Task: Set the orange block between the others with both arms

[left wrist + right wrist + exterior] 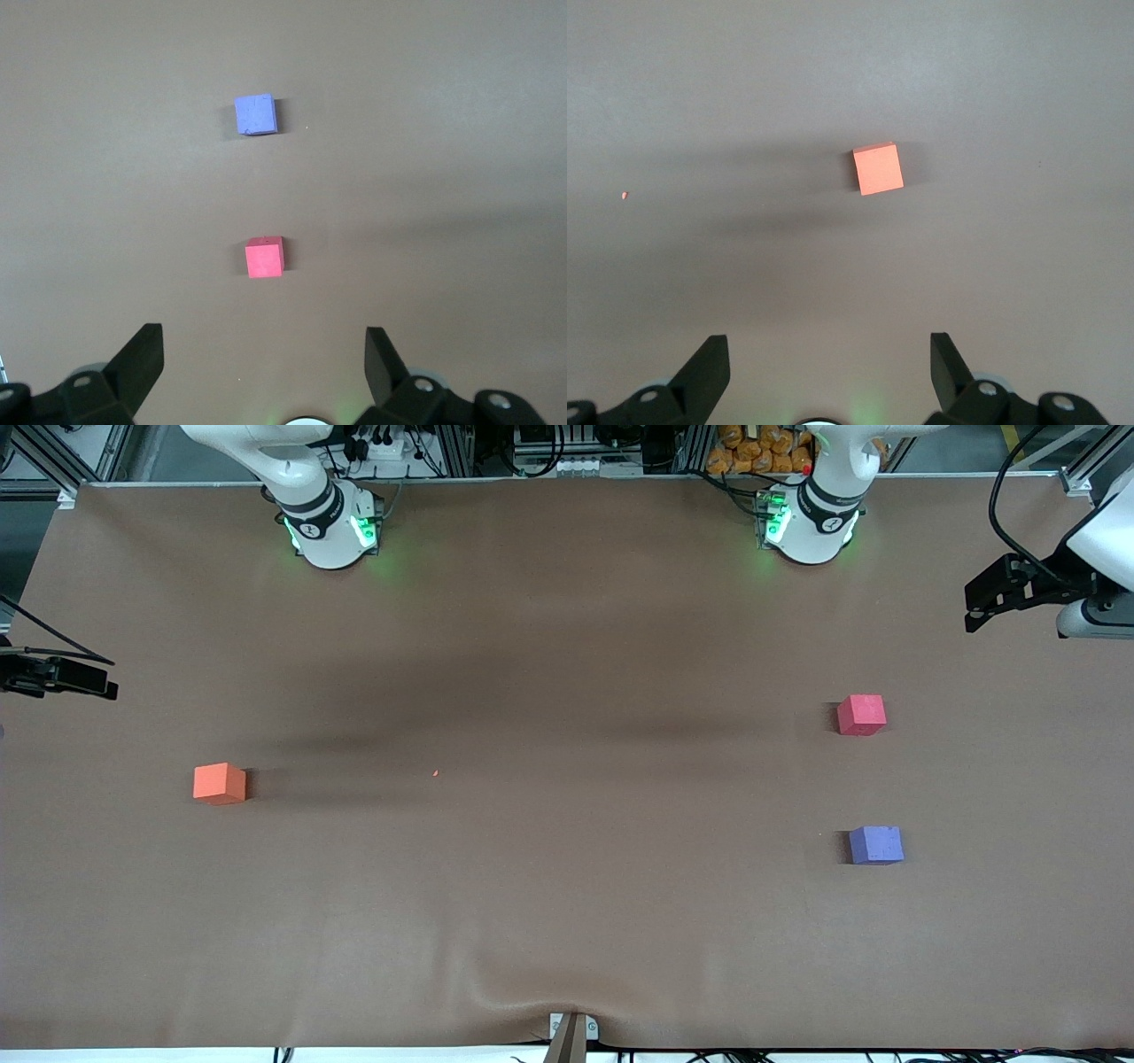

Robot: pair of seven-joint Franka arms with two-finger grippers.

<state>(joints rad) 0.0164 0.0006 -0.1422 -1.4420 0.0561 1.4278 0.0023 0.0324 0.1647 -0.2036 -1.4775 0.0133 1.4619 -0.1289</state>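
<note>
I am seeing both sets of jaws standing wide and empty, the left gripper over the pinkish-red cube and purple-blue cube, the right gripper over the untouched orange block sitting at the right arm's end of the table, so everything is remaining, with both grippers running off the front view's edges.

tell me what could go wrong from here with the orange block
1. The orange block lies at the right arm's end, the red block and purple block at the left arm's end: a handover may drop it.
2. The gap between those two looks roomy, but placing off-centre could nudge either.
</note>
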